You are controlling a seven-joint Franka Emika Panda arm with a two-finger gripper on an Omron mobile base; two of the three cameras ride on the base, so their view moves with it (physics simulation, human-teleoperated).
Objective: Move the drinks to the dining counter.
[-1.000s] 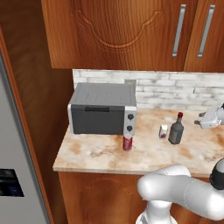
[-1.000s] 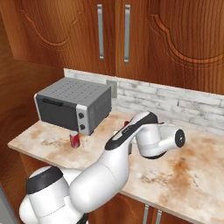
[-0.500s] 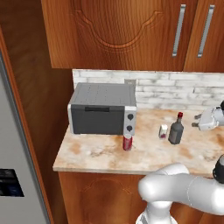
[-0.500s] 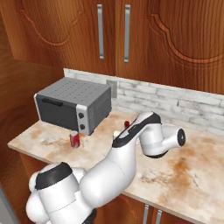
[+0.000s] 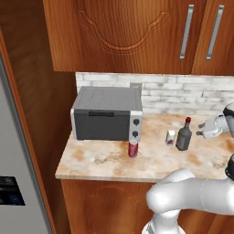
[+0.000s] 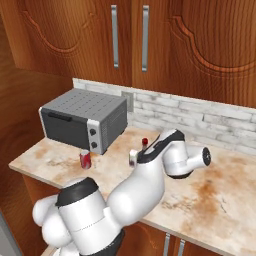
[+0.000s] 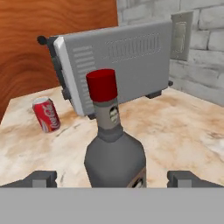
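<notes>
- Three drinks are standing on the counter [image 5: 100, 160]: the can in front of the toaster oven [image 5: 106, 113], the carton [image 5: 170, 137] and the bottle [image 5: 183, 135] to the right of it.
- Left base view: can just off the oven's front corner, carton and bottle side by side further right, apart but close, bottle upright.
- The pincer [image 7: 113, 177] is lining up on the bottle [image 7: 113, 144]; in the hand view its two tips are sitting wide apart at the bottom edge, one on each side of the bottle's body, and touching nothing.
- So it is spread wide and holding nothing, with the bottle centred in the gap.
- From the left base camera the pincer [image 5: 200, 134] is pointing at the bottle from the right, near but not yet around it.
- Judging the step: this looks like the approach for a side grasp on the bottle.
- To do it well, I'd be keeping the bottle dead centre between the tips while easing forward, so both pads meet the body together and nothing tips.
- Going for the broad dark body seems safer than the thin neck under the red cap.
- Watching the carton is the main worry: it is just beside the bottle, and one finger could knock it on the way in.
- The can [image 7: 46, 114] is well clear, over near the oven [image 7: 118, 61].
- Closing should wait until the body is fully between the fingers, then lift straight up.
- The dining counter is not in these shots, so the carry is all yet to come.
</notes>
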